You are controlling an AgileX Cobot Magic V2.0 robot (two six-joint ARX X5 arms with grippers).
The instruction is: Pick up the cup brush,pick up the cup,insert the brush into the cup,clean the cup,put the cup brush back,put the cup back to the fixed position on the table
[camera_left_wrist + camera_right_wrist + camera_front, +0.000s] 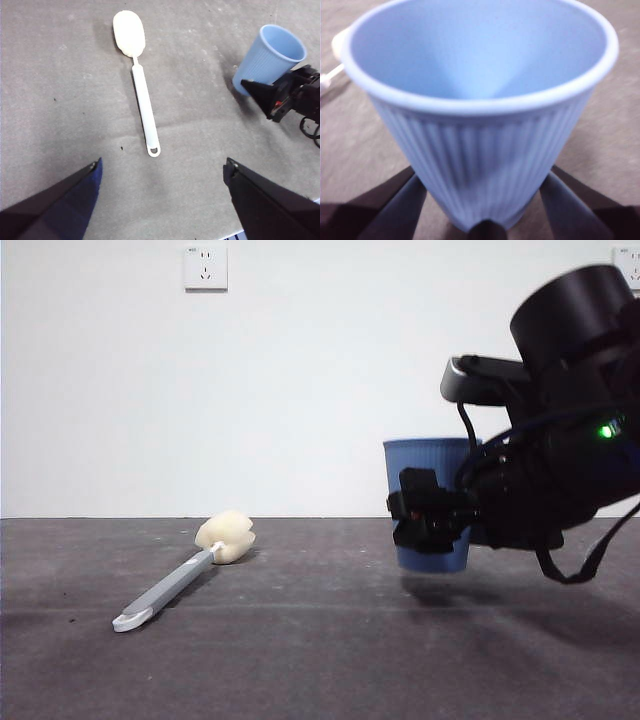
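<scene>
A plain white wall with a socket (205,267) stands behind the table (320,660), which is dark, matte and a little scuffed. The right gripper (432,521) has its two black jaws closed on the lower ribbed wall of the cup (428,465), one jaw on each side, as the right wrist view shows. In the front view the base of the cup seems to be just above the table, with a shadow under it, so I judge the cup is lifted and not standing. It is held upright with the mouth open upward — probably on its way down to be set back on the table.

The cup brush (140,80) lies flat on the table, nothing is touching it. The left gripper (162,195) hangs above it with its jaws wide apart and empty; the ring end of the handle is the part nearest to these jaws, and the cream sponge head points away from them. The cup is well apart from the brush. I judge the brush has already been used and put back, and the left gripper is done with it.
</scene>
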